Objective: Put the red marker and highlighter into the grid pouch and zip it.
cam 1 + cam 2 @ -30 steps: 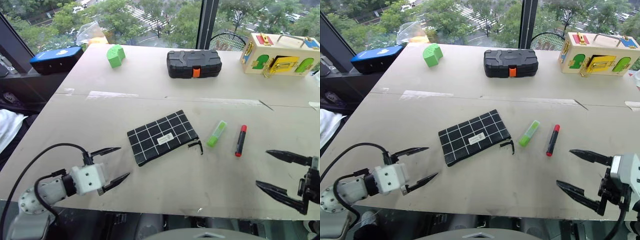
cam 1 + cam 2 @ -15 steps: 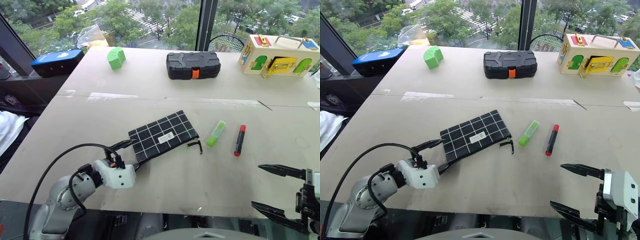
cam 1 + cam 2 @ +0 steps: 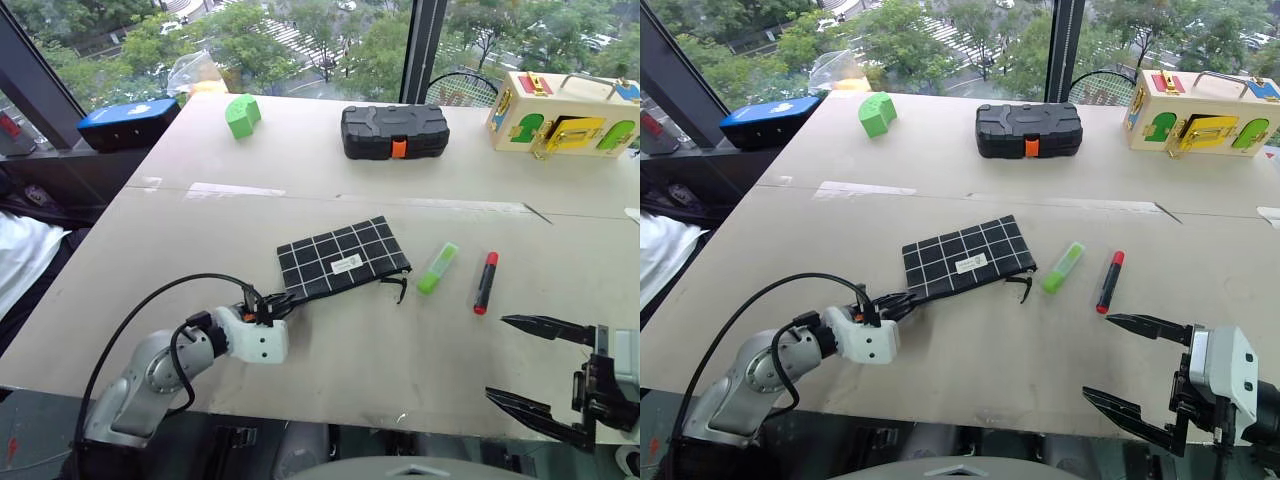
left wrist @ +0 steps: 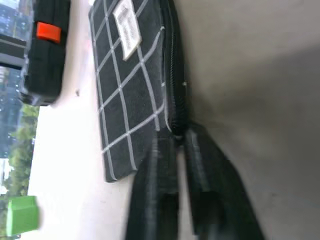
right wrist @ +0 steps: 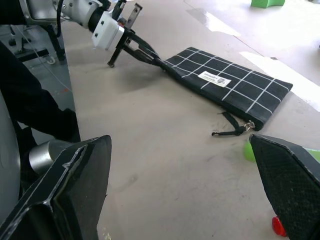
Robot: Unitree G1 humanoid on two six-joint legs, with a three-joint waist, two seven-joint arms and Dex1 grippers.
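The grid pouch (image 3: 343, 258) is laid flat near the middle of the counter (image 3: 330, 360), its white label up and its zipper pull with a black strap (image 3: 398, 288) trailing off the corner nearest the highlighter; the left claw (image 3: 283, 302) is seen pinched shut on the pouch's near left corner, along the zipper edge, with both fingers (image 4: 165, 165) pressed together on the fabric in the left wrist view; the highlighter (image 3: 437, 268) is found just right of the pouch, lying free on the counter, and the red marker (image 3: 484, 282) lies just beyond it, roughly parallel, the two apart and neither touching the pouch; the right claw (image 3: 540, 372) is held at the counter's near right edge with its two fingers spread wide and nothing between them, well short of the marker; at the far side of the counter a black case (image 3: 393, 130) with an orange latch is set, with a green block (image 3: 241, 114) to its left, a blue box (image 3: 130, 113) at the far left corner and a wooden latch box (image 3: 565, 112) at the far right; a strip of tape (image 3: 235, 190) is seen across the counter beyond the pouch; whether the pouch's zipper is open cannot be told.
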